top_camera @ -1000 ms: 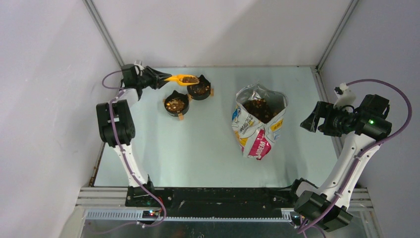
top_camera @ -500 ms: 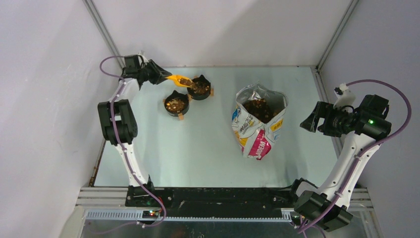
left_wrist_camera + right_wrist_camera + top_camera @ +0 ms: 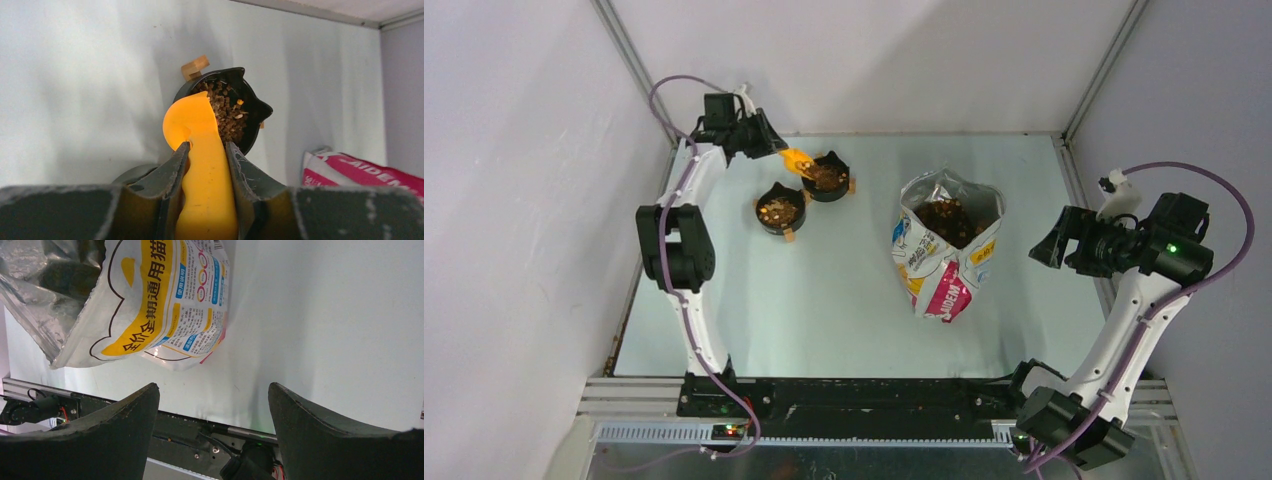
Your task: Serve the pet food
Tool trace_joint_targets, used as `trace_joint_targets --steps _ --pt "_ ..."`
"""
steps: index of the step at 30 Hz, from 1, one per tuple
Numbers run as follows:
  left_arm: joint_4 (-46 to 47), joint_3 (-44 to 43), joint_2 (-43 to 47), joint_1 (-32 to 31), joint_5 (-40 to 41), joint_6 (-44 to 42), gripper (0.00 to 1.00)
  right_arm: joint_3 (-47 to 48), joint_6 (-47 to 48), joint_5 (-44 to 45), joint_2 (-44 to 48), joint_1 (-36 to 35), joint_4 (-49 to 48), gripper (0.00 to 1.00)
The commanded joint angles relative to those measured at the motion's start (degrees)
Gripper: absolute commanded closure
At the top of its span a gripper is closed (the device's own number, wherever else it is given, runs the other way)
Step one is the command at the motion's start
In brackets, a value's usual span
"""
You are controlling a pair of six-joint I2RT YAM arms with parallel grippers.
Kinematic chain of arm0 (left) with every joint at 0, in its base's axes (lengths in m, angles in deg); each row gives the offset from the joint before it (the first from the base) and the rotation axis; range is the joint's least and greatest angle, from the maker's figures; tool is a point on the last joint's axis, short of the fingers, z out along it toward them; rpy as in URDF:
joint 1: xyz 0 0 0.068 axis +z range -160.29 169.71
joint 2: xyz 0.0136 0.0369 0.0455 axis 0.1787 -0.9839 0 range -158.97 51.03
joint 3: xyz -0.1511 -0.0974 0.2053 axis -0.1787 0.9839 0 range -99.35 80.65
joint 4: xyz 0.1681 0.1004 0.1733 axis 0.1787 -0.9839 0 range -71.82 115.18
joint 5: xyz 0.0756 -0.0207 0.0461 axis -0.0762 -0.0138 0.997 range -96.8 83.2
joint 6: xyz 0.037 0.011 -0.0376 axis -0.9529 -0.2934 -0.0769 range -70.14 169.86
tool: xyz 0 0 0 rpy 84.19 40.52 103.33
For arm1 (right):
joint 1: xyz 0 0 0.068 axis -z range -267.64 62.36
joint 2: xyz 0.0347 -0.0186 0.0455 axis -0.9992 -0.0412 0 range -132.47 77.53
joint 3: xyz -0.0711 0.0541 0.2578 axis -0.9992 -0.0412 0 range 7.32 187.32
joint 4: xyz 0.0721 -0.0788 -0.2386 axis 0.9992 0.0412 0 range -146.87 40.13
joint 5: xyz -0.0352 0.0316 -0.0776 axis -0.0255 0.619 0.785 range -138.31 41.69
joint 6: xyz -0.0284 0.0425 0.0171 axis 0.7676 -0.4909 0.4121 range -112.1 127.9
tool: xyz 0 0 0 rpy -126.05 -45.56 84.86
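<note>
My left gripper (image 3: 773, 150) (image 3: 207, 145) is shut on the handle of an orange scoop (image 3: 798, 160) (image 3: 192, 117). The scoop tips steeply down, its mouth at the rim of the far black cat-shaped bowl (image 3: 828, 179) (image 3: 255, 107). Brown pet food (image 3: 227, 107) fills that bowl. A second black bowl (image 3: 780, 212) nearer the front also holds pet food. The printed bag (image 3: 944, 262) (image 3: 150, 300) stands open mid-table with pet food (image 3: 946, 218) inside. My right gripper (image 3: 1049, 243) (image 3: 214, 390) hangs open right of the bag, with nothing between its fingers.
Grey walls close in the table on the left, back and right. The left arm reaches along the left wall into the back left corner. The black base rail (image 3: 874, 395) runs along the near edge.
The left wrist has risen and swung toward the back corner, tipping the scoop from level to steeply down into the far bowl. The right arm has not moved.
</note>
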Motion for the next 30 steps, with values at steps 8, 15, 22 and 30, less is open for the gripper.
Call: trace_joint_targets --steps 8,15,22,30 --pt "-5.81 -3.82 10.15 -7.17 8.71 -19.21 1.00 -0.01 0.70 -1.53 2.66 0.46 0.48 0.17" --pt "-4.60 0.74 18.07 -10.07 12.96 -27.30 1.00 0.24 0.43 -2.58 4.36 0.43 0.64 0.17" --pt "-9.03 1.33 26.24 -11.17 13.45 -29.90 1.00 2.49 0.73 -4.35 6.06 0.47 2.59 0.17" --pt "-17.04 1.27 40.62 -18.52 5.39 -32.13 1.00 2.56 0.59 -6.30 9.33 0.39 2.62 0.17"
